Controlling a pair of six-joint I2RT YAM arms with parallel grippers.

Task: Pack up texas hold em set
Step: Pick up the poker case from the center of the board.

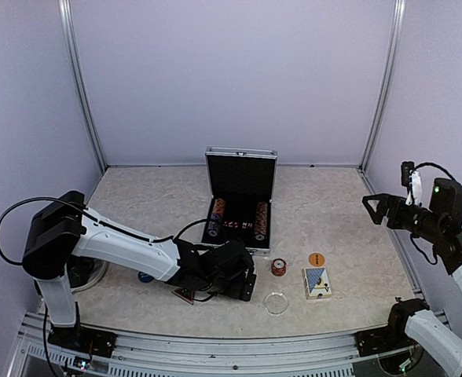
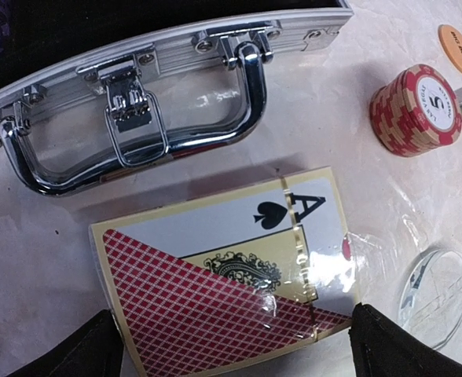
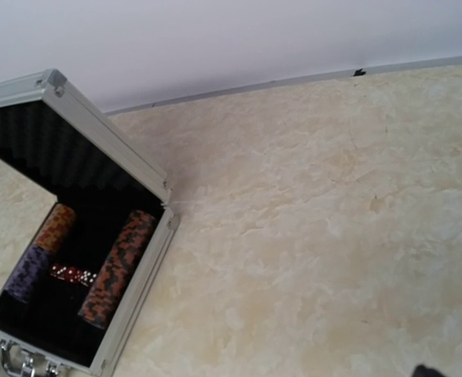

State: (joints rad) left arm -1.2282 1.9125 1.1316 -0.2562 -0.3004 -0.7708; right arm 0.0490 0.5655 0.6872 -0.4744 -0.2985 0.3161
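Left gripper [image 2: 235, 352] hangs over the red card deck [image 2: 223, 267] on the counter [image 1: 333, 204] — jaws wide apart, straddling it, its long axis seemingly spanning the gap. The open briefcase [image 1: 240, 151], at 12 o'clock, holds chip rows [image 1: 260, 220]. Right gripper [image 1: 368, 209], jaws open, empty — far off at 3 o'clock.

The briefcase [image 1: 240, 206] sits open in the middle of the desk [image 1: 333, 204], with its lid up at the back. Chip rows [image 3: 117, 267] lie inside it, at its left and right. A card deck [image 2: 223, 275] lies just in front of its handle. Off its front right corner stands a chip stack [image 1: 279, 267], with a small round dish [image 1: 276, 302] in front of that. Farther right lie a round button [image 1: 317, 258] and, in front of it, a second card deck [image 1: 317, 281].
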